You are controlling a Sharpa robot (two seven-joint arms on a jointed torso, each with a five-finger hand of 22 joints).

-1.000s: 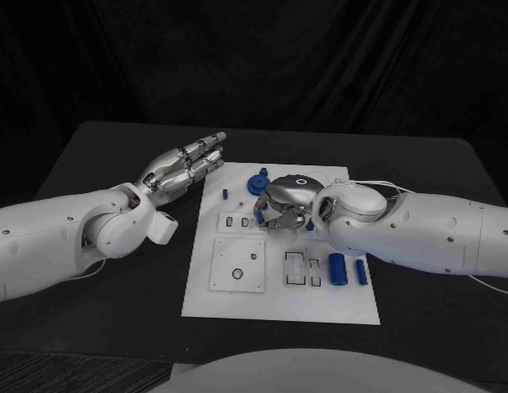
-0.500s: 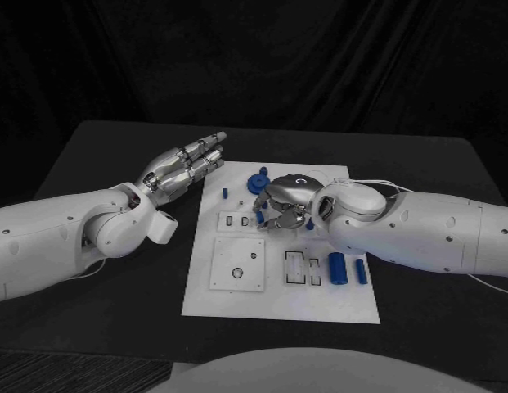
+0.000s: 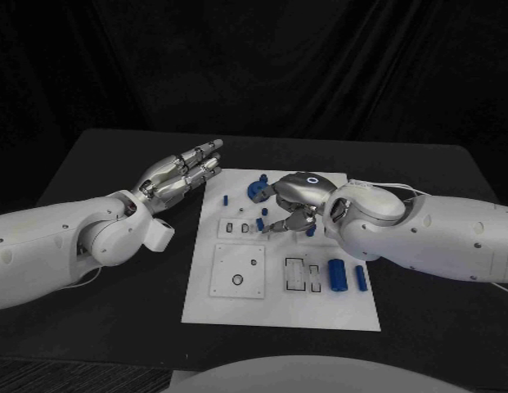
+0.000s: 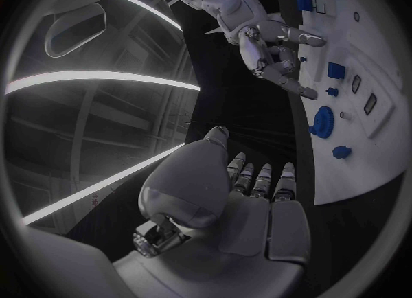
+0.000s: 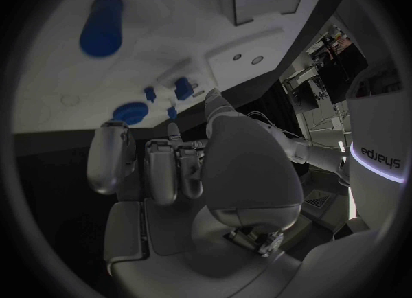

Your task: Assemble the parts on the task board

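The white task board (image 3: 280, 288) lies in the middle of the black table. My right hand (image 3: 294, 201) hovers over its far half, fingers curled down toward small blue parts (image 3: 261, 223); nothing shows between its fingers (image 5: 163, 167). A round blue part (image 3: 258, 189) stands just beyond it, also seen as the round blue part (image 5: 130, 112) in the right wrist view. Two blue cylinders (image 3: 338, 273) lie at the board's right edge. My left hand (image 3: 184, 173) is held flat and open above the table, left of the board; its fingers (image 4: 257, 180) are stretched out and empty.
A square plate with a round hole (image 3: 238, 270) and rectangular slots (image 3: 294, 271) take up the board's near half. Bare black table (image 3: 112, 147) surrounds the board. My right forearm (image 3: 442, 237) lies across the table's right side.
My right hand has lifted slightly. The whole picture has shifted a little; my left hand keeps its pose.
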